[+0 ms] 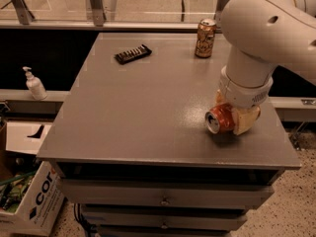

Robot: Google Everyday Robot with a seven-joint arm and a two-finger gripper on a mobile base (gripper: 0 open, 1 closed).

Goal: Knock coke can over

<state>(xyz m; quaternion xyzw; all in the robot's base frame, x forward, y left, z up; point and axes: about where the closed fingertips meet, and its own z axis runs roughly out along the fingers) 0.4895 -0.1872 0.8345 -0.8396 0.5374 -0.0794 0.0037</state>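
Observation:
The coke can [218, 119] is red-orange and lies on its side on the grey table [148, 102], near the front right, with its silver top facing the front left. My gripper [239, 117] is right over it, under the big white arm [261, 28]. The gripper touches the can from behind and from the front. Most of the gripper is hidden by the white wrist.
A gold-brown can [204, 38] stands upright at the back of the table. A black flat object [132, 54] lies at the back left. A white pump bottle [34, 84] stands on a ledge to the left. A cardboard box [29, 201] sits on the floor at lower left.

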